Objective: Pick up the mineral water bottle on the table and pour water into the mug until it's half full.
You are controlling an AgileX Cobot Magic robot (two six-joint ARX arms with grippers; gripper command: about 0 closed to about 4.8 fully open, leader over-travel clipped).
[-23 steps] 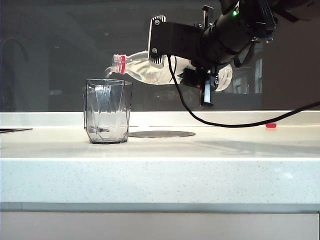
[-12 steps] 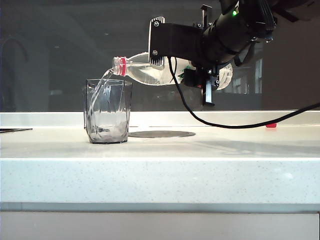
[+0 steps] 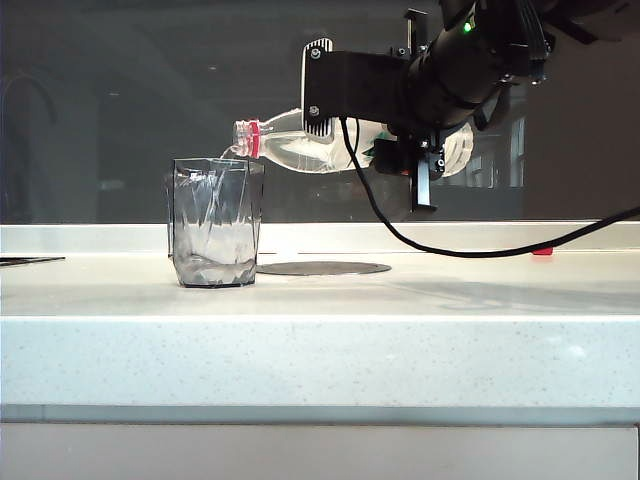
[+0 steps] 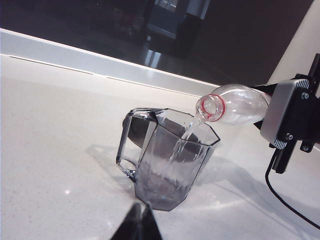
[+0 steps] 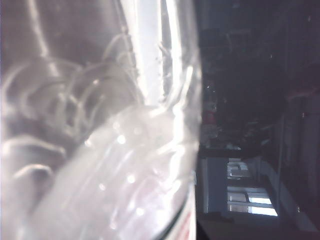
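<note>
The mug (image 3: 214, 222) stands on the white table (image 3: 400, 340), and everything else here is easiest to place from it. The right gripper (image 3: 385, 100) is up high and off to the side of the mug, away from the window glass, and its jaws are clenched around the body of the mineral water bottle (image 3: 300, 142). The bottle lies almost flat in the air, with its open mouth and red neck ring just above the mug's rim. A second ago the bottle was tipped a little less mouth-down and hardly any water sat in the mug. Now the bottle has tipped a bit further mouth-down and its mouth has slid slightly back toward the mug's near rim, while a thin stream of water (image 4: 189, 131) is running from the mouth down into the mug. The water in the mug has climbed, and it now looks to fill only about the lower fifth to quarter of it, though the shiny facets make the line hard to read. So the pour is still well short of done, and the bottle should stay tipped for a while yet so the mug gets half full. The left gripper (image 4: 137, 226) waits low, near the mug on the handle side, touching nothing; only its dark tip shows, with the two fingers close together.
</note>
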